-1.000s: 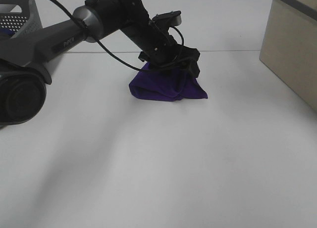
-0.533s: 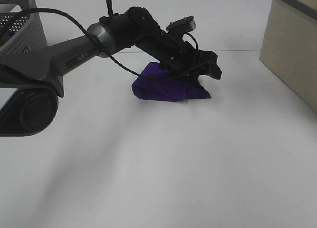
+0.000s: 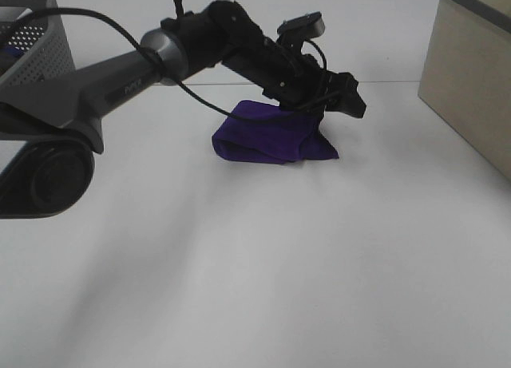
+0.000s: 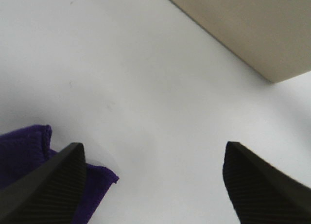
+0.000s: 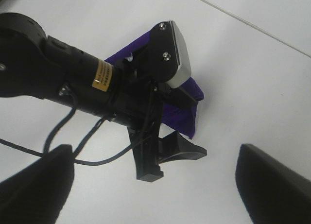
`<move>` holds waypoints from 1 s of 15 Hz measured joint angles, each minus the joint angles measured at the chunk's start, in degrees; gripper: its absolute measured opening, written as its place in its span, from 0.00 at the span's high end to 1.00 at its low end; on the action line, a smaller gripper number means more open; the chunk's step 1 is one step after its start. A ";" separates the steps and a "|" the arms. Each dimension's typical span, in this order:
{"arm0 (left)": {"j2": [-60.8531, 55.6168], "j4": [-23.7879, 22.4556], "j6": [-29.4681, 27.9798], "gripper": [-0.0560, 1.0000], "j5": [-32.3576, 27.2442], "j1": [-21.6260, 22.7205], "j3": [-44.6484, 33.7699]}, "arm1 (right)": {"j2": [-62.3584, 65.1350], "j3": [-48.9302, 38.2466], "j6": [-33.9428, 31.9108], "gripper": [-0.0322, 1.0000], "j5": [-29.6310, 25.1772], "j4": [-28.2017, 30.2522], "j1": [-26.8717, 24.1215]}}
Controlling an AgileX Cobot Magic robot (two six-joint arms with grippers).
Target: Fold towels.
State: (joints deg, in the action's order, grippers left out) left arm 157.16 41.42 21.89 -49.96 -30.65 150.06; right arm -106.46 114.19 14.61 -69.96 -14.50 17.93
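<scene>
One purple towel [image 3: 271, 134] lies bunched under one spread left gripper [image 3: 345, 100].

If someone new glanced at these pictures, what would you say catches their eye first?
The deep purple towel, bunched in a heap mid-table, stands out against the white table. Just above it hangs the black left gripper, its fingers spread apart and holding nothing.

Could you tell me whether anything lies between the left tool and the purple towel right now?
Nothing visible does. The left tool hangs open just above the right edge of the purple towel, with only bare white table around it. The beige box stands well off to the right.
</scene>
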 joint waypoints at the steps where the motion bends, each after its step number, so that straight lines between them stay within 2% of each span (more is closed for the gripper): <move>1: -4.24 -3.95 0.11 0.27 -3.90 1.78 3.04 | 1.49 0.00 0.00 0.12 0.00 0.06 0.00; 2: -5.56 -5.50 0.11 0.27 -5.21 2.46 3.72 | 2.12 0.00 0.00 0.12 0.00 0.11 0.00; 4: -10.26 -13.69 -1.15 0.27 -12.89 5.90 5.67 | 4.35 0.00 0.00 0.12 0.00 0.52 0.00; 5: -12.55 -19.42 -4.18 0.27 -16.84 7.73 5.79 | 5.16 0.00 -0.17 0.12 0.00 1.78 0.00; 7: -16.27 -34.89 -13.69 0.25 -19.25 11.00 5.84 | 5.61 0.06 -3.84 0.12 -0.06 7.05 0.00; 8: -16.96 -37.41 -15.07 0.25 -19.31 11.69 5.84 | 5.61 0.06 -5.50 0.12 -0.06 9.22 -0.17; 9: -18.56 -42.63 -17.30 0.25 -19.42 13.64 5.90 | 5.61 0.06 -8.65 0.12 -0.06 12.38 -1.49; 10: -21.20 -46.35 -18.56 0.25 -19.48 17.93 5.04 | 5.61 0.06 -12.26 0.13 -0.06 12.95 -8.19; 11: -23.15 -45.66 -18.68 0.25 -19.48 20.80 2.18 | 5.61 0.06 -12.32 0.14 -0.06 10.71 -12.95; 12: -24.52 -45.03 -18.68 0.25 -19.48 22.35 -0.06 | 5.61 0.06 -12.26 0.14 -0.06 9.63 -14.78; 13: -27.56 -44.58 -18.68 0.24 -19.54 24.98 -5.27 | 5.61 -0.06 -11.80 0.14 -0.06 7.91 -18.45; 15: -36.27 -44.81 -18.22 0.24 -19.60 29.28 -18.68 | 6.99 -2.41 -10.71 0.14 0.06 6.19 -20.97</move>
State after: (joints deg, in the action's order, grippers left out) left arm 120.89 -3.38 3.67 -69.56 -1.38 131.38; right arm -99.47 111.78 3.90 -69.90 -8.31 -3.04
